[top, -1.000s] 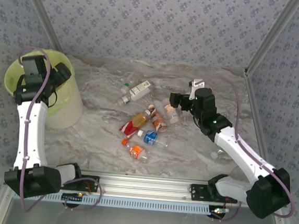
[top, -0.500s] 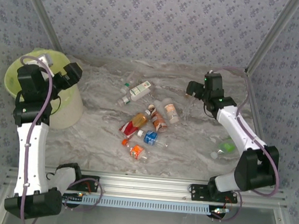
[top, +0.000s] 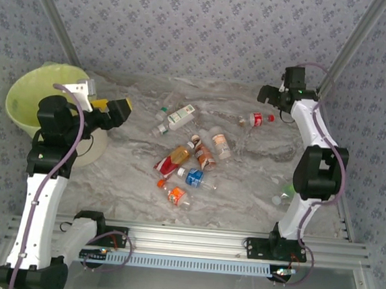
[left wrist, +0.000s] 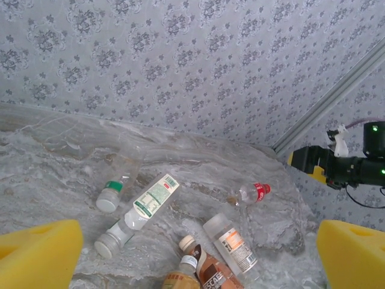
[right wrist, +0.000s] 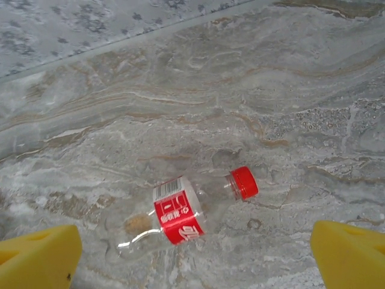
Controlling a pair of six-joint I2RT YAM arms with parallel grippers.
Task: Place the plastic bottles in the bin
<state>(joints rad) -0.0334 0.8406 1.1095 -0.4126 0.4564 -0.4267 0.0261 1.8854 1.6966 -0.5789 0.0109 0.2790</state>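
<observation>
Yellow-padded, the left gripper (top: 117, 109) is gaping wide and empty beside the bin (top: 20, 112), with bottles (top: 188, 161) lying loose on the table (top: 243, 189). Farther back, the right gripper (top: 265, 95) is hanging equally spread and empty near a red-labelled bottle (right wrist: 180, 217), whose barcode its wrist view is revealing.

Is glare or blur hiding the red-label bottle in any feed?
Right wrist: red-label bottle sharp, no glare; yellow fingertips at the corners soft. Left wrist: small but clear. Top external: even light, coarse; clear bottle bodies fade into the marble table.
</observation>
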